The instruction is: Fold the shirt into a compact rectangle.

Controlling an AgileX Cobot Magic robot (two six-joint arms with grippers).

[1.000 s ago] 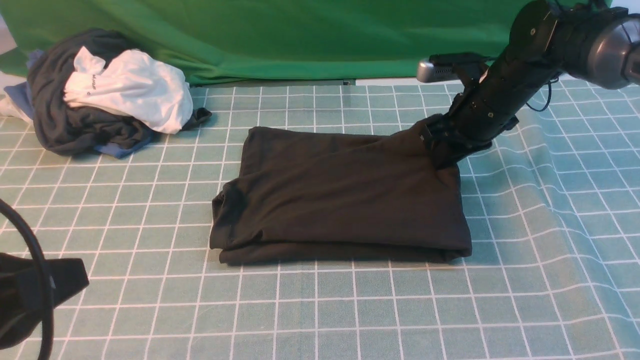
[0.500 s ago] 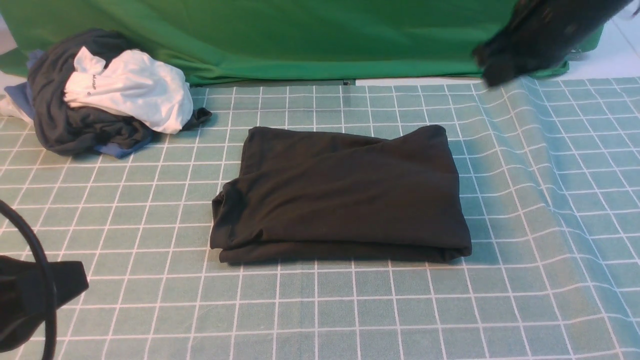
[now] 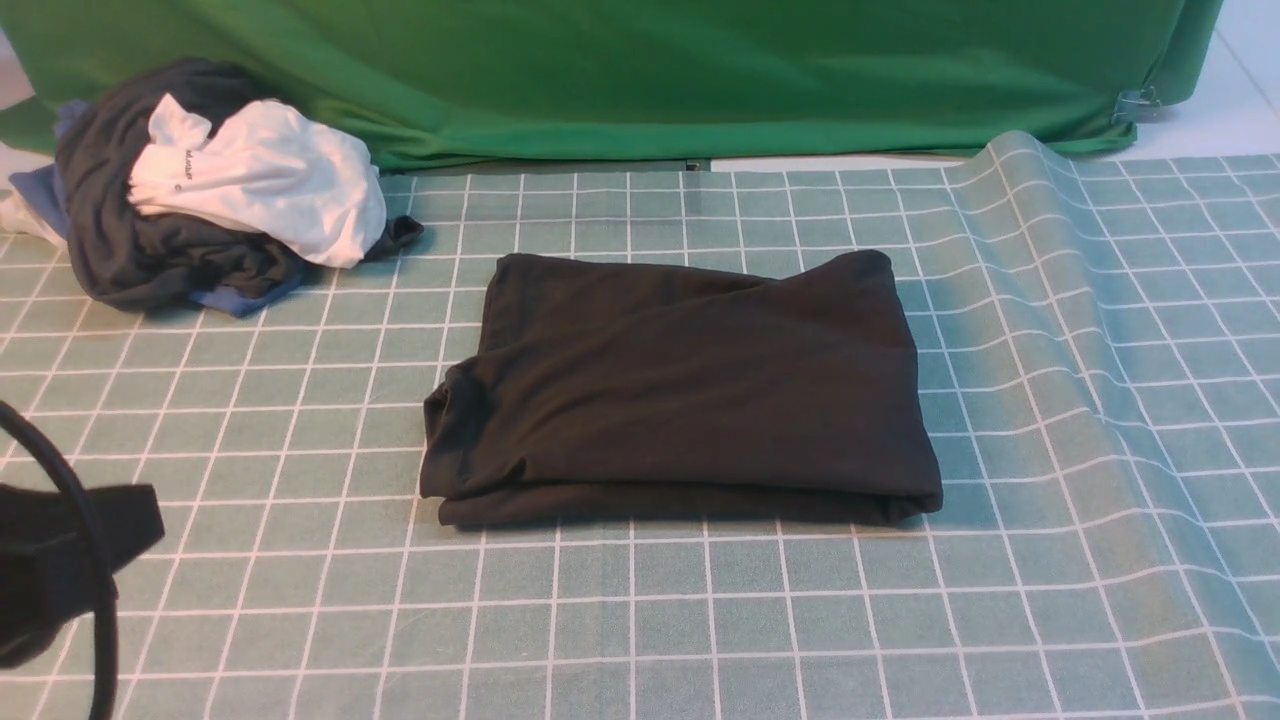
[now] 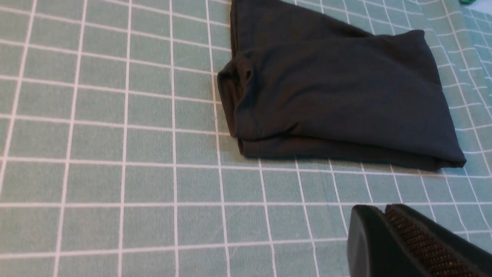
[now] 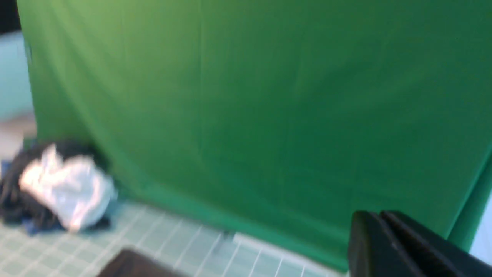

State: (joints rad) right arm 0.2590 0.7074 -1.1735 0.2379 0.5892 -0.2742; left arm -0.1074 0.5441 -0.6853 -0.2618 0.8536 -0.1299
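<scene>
Now the left tool point(image 4: 388, 231) sits nearest, well above the table point(image 3: 640, 620), its 2 jaws pressed together on nothing. Ahead of it and off toward the right arm's side, well apart, the shirt point(image 3: 680, 390) lies flat as a folded black rectangle, layered edges facing the tool and the collar end slightly bunched. A second ago the right tool was pressed on the shirt's far right corner; it has since let go and lifted away, out of the front view. Seen from its own wrist, the right tool point(image 5: 378, 231) is closed and empty, pointed at the green cloth point(image 5: 246, 107) beyond, with the bundled clothes point(image 3: 210, 190) far off to one side. With both arms clear, the fold looks essentially finished.
</scene>
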